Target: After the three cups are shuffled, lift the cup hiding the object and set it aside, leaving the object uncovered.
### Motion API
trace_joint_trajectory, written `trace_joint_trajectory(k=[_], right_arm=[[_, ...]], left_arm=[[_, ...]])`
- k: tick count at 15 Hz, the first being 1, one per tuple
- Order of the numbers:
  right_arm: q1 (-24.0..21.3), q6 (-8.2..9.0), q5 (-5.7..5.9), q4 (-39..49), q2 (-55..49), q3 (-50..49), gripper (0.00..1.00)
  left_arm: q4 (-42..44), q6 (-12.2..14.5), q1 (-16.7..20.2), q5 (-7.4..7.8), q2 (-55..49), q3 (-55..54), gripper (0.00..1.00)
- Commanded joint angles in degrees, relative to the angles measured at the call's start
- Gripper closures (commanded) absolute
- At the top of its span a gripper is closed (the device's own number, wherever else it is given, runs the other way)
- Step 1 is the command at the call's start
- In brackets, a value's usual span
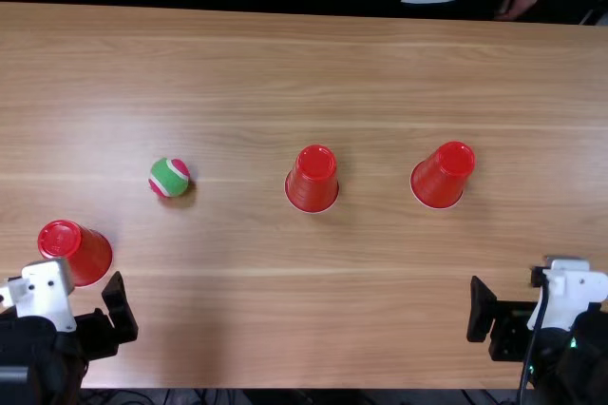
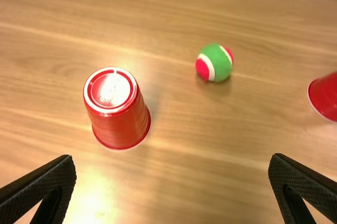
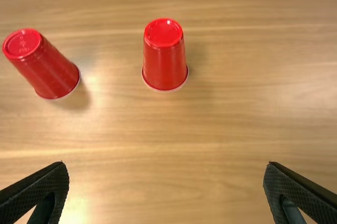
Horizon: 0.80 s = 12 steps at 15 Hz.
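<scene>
**Ball uncovered, both grippers empty at the near edge**

The left gripper [image 2: 169,159] hung well above the table's near left corner, its two flat fingers spread wide with nothing between them. The right gripper [image 3: 164,165] sat at the near right corner in the same pose, jaws wide apart and empty. From above, one black finger of each showed plainly, while the other was partly tucked under the white wrist housing. The finger pads [image 2: 39,184] had a fine cross-hatched texture.

Just beyond the left gripper stood the set-aside cup [image 1: 75,251], a red plastic cup turned mouth-down, its ridged round base uppermost and catching a bright glare. Farther out and towards the middle lay the ball [image 1: 170,177], bare on the wood and apart from every cup. It was a fuzzy green sphere with red patches edged in white.

The middle cup [image 1: 312,180] and the right cup [image 1: 442,175] stood upside down in a row with the ball, well apart from each other. The left wrist view's edge cut off the middle cup. The table [image 1: 304,72] was light brown wood with long straight grain.
</scene>
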Motion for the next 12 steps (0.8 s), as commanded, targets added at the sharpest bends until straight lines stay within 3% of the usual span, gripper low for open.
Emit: trace_joint_trajectory(k=[1,7,8,10,12], right_arm=[[0.1,-0.05,-0.50,2.9,-4.8,-5.6,0.00],[0.0,-0.05,-0.29,18.3,-26.4,-24.5,0.00],[0.0,0.05,-0.08,21.0,-27.6,-25.8,0.00],[-0.5,0.37,0.13,28.4,-31.3,-29.4,0.00],[-0.5,0.37,0.13,34.0,-33.6,-31.9,0.00]], left_arm=[[1.2,0.3,0.0,-0.23,-4.0,-4.1,0.00],[12.4,0.6,0.1,-0.01,-15.9,-18.1,0.00],[14.7,1.9,0.1,-0.12,-17.0,-19.8,0.00],[20.1,7.6,0.2,-0.54,-18.9,-23.9,0.00],[25.3,11.1,0.1,-0.23,-21.2,-27.8,0.00]])
